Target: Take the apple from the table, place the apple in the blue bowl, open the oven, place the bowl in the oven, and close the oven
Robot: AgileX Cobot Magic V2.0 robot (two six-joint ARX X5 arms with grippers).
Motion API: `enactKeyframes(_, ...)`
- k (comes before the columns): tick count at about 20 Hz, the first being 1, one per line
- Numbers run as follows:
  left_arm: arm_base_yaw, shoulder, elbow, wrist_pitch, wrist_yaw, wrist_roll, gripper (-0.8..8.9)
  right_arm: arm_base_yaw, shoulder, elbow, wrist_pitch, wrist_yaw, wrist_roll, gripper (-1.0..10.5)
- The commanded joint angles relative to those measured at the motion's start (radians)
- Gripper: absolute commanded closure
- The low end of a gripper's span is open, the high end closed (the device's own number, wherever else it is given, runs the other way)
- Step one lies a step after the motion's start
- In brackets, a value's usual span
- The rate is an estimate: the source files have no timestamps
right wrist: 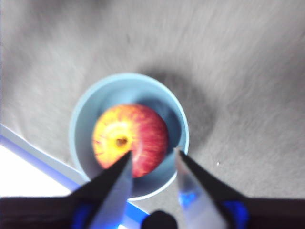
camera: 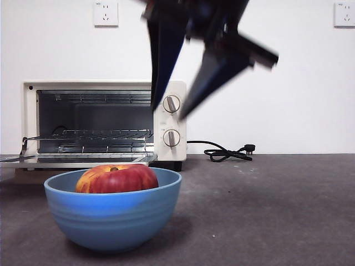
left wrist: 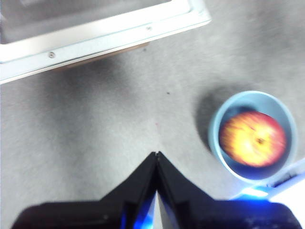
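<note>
**Apple bowled, oven open: bowl lift next**

Grey table (camera: 277,210), white wall behind. Nearest me, the blue bowl (camera: 112,213) holds the apple (camera: 116,178). My right gripper (right wrist: 152,160) hangs above it, jaws apart, empty; left gripper (left wrist: 157,155) pinched together, empty. I'd judge the bowl glossy, rigid, heavyish: pinch its rim at 3 o'clock. Beyond at 12, the oven (camera: 102,123) gapes.

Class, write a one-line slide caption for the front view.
Apple sits in the blue bowl before the open oven, right gripper open above.
</note>
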Motion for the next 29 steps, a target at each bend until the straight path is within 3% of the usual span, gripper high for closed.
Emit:
enactKeyframes(1,-0.004,-0.105,-0.008,-0.026,0.007,0.014,8.19,-0.042,0.055,0.0,-0.001,-0.021,-0.04,7.6)
enactKeyframes(7,-0.004,-0.27,-0.008,-0.074,0.008,-0.034,8.19,-0.08,0.123,0.001,0.026,-0.028,-0.081,7.6)
enactKeyframes(14,-0.004,-0.288,-0.008,-0.118,0.008,-0.037,8.19,-0.08,0.211,0.001,0.036,-0.053,-0.095,7.6)
enactKeyframes(17,-0.004,-0.287,-0.008,-0.118,0.008,-0.037,8.18,-0.08,0.254,0.001,0.063,-0.105,-0.106,7.6)
enactKeyframes(21,-0.004,-0.287,-0.008,-0.118,0.007,-0.035,8.19,-0.076,0.265,0.001,0.104,-0.114,-0.105,9.6)
enactKeyframes(27,-0.004,-0.287,-0.008,-0.117,0.007,-0.034,8.18,-0.071,0.264,0.029,0.092,-0.11,-0.102,9.6)
enactKeyframes(29,-0.004,-0.287,-0.008,-0.117,0.007,-0.035,8.19,-0.071,0.264,0.085,0.039,-0.065,-0.103,9.6)
